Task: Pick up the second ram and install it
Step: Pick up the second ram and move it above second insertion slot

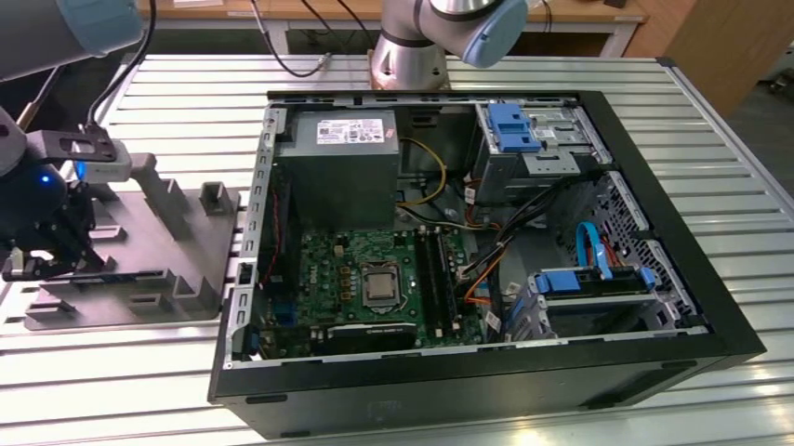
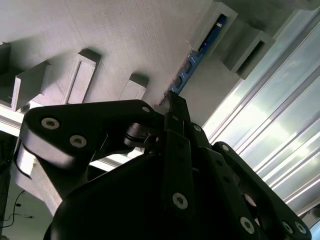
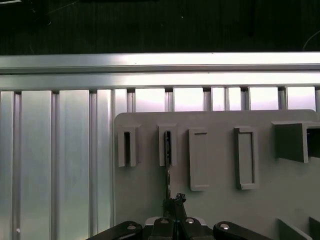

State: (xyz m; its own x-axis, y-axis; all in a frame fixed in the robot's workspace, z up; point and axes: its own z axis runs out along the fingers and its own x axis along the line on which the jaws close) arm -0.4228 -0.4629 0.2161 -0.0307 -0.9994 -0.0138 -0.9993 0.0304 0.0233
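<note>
Claw (image 3: 173, 202) pinched almost closed on the thin edge of the ram (image 3: 168, 162), which stands edge-on in the grey holder (image 3: 220, 197) at the exterior view's left; light, stiff, fragile, so I'd grip the edges only, gently.

My arm (image 1: 416, 51) extends to the exterior view's left — claw (image 1: 50, 263) pointing down, fingertips (image 2: 176, 107) drawn tightly together.
</note>
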